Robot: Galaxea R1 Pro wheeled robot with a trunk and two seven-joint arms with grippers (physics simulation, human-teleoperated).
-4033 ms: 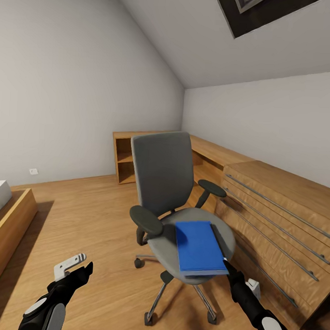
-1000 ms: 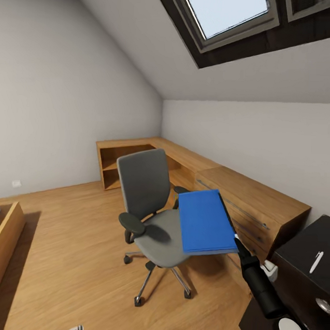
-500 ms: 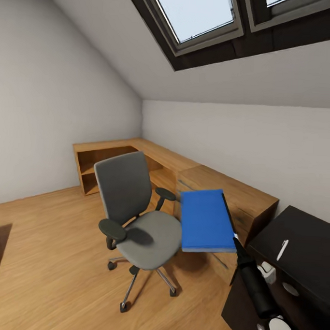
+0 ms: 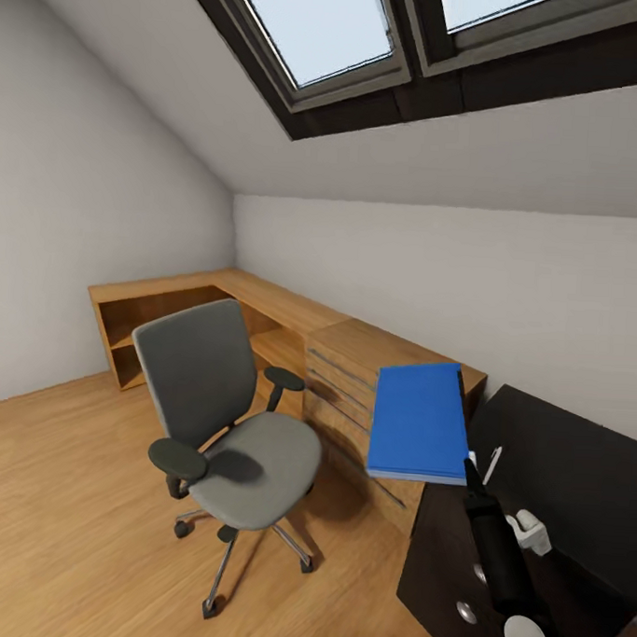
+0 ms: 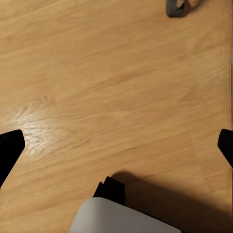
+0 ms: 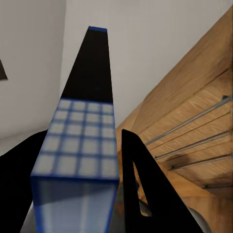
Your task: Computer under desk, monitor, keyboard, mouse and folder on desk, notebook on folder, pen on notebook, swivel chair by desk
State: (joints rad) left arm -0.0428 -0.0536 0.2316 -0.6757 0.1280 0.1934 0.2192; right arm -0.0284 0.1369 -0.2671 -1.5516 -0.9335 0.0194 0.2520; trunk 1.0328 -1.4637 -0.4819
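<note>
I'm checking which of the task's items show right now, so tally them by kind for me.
Swivel chair: 1
Folder, held off the seat in the right gripper: 1
Pen, lying on the desk: 1
Desk: 1
Total: 4

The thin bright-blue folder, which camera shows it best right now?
The head view: the thin bright-blue folder shows its whole flat face, held in the air by the right pincer between the grey swivel chair and the glossy black desk. The right wrist view shows it edge-on.
</note>
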